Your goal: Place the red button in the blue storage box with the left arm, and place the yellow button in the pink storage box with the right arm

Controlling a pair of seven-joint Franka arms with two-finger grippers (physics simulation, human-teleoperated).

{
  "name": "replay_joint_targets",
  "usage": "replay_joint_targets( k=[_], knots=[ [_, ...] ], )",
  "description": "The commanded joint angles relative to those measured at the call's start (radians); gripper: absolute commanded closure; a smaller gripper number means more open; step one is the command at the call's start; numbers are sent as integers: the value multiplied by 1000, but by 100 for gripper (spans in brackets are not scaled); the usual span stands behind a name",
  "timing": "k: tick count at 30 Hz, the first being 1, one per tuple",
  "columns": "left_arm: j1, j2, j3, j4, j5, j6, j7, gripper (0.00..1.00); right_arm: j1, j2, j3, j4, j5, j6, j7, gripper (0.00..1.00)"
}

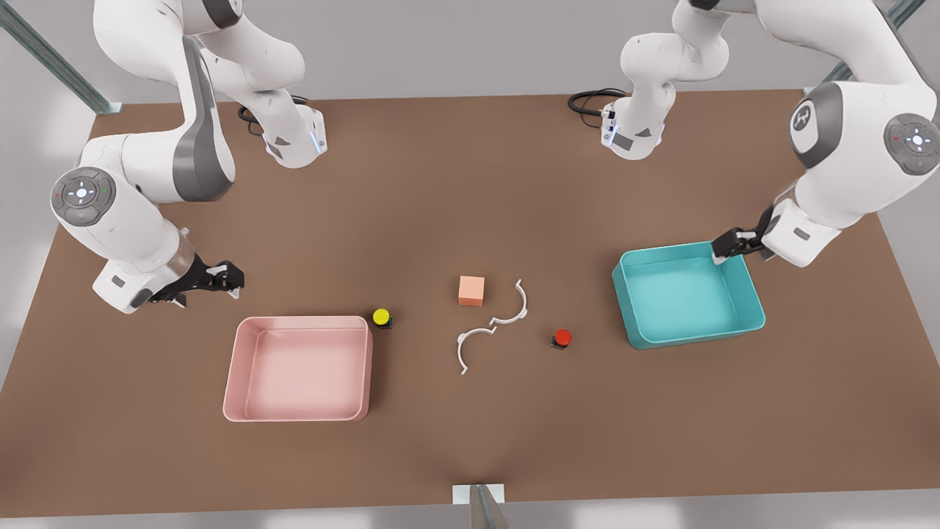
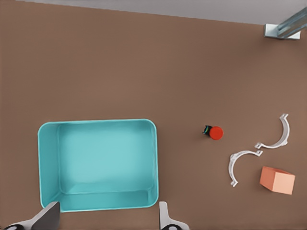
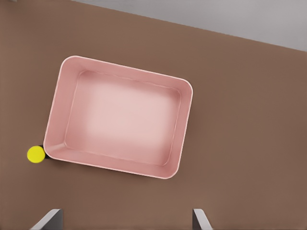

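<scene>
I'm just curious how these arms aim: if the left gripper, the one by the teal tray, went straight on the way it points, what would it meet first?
Probably the blue storage box: the left gripper hangs open over its far rim, pointing down; exact depth is unclear.

Yellow button (image 3: 35, 154) touches pink storage box (image 3: 180, 136) corner; fingers (image 3: 52, 218) spread.

Table: we see a matte brown tabletop (image 1: 440, 184) spanning nearly the whole front view.
Surround: beyond the table's far edge, we see a plain pale grey wall or floor (image 1: 455, 44); we cannot tell which.
Frame: grey metal struts (image 1: 51, 59) slant away at the table's far corners.
Bracket: a pale metal bracket (image 1: 479, 496) sits at the middle of the table's near edge.
Light: soft and even; we find faint shadows on the table.
</scene>
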Motion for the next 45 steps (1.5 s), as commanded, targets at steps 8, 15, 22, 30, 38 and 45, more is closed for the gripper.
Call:
replay_joint_targets(
  k=[8,15,22,30,38,45],
  knots=[
    [-245,237,-2,2,2,294,116,0,20,99,316,31,22,216,-1025,0],
    [-303,449,-3,12,-1,569,116,0,12,137,307,34,67,216,-1203,0],
    [-354,488,-5,-125,-35,705,114,0,141,239,319,30,19,357,-1309,0],
    [-356,581,-3,-140,-33,741,116,0,294,412,304,51,-215,332,-1275,0],
    [-366,639,-5,-122,-30,762,114,0,299,521,299,160,-289,159,-1039,0],
    [-366,650,-5,-120,-41,784,109,39,262,547,302,134,-301,171,-1031,0]
  ],
)
